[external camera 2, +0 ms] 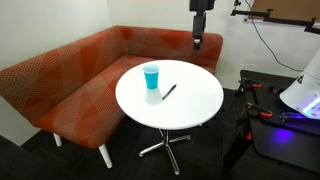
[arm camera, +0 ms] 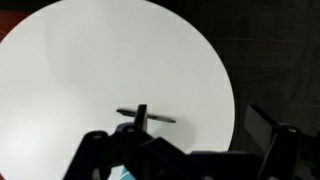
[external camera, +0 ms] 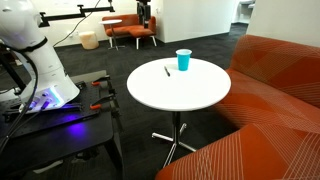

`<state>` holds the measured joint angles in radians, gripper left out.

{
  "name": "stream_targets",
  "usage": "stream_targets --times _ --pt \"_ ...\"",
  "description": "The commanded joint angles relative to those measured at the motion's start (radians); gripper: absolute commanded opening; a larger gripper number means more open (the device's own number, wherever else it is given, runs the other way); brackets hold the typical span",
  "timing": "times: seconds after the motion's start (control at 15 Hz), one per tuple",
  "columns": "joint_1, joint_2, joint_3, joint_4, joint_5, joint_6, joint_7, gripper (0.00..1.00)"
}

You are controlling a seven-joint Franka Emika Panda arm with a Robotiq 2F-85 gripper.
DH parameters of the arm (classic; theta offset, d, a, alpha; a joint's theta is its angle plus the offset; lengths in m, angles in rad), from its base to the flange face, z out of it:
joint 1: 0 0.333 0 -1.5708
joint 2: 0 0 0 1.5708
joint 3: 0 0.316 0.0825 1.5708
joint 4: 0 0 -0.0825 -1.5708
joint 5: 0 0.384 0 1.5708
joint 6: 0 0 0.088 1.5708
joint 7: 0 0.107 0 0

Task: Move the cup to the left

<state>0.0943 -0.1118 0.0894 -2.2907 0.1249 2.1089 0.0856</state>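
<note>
Well below my gripper, off to one side, the blue cup stands upright on the round white table, a pen just beside it; the jaws hang spread, empty.

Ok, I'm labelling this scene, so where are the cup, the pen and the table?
cup (external camera 2: pixel 151 76), in an exterior view, middle of its blue side.
pen (external camera 2: pixel 169 92), in an exterior view, middle of its shaft.
table (external camera 2: pixel 195 108), in an exterior view, bare white top.
</note>
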Motion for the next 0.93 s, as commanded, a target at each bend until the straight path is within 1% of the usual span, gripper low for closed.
stream_targets --times 0.0,0.27,0.53,0.87 --pt "-0.018 0.059 -0.009 0.042 -0.073 0.073 -0.032 1.0" --pt "-0.028 0.118 -0.021 0.08 -0.117 0.167 -0.091 1.0" --pt "-0.036 0.198 -0.031 0.145 -0.117 0.231 -0.157 1.0" --pt "-0.051 0.335 -0.033 0.271 -0.102 0.234 -0.239 1.0"
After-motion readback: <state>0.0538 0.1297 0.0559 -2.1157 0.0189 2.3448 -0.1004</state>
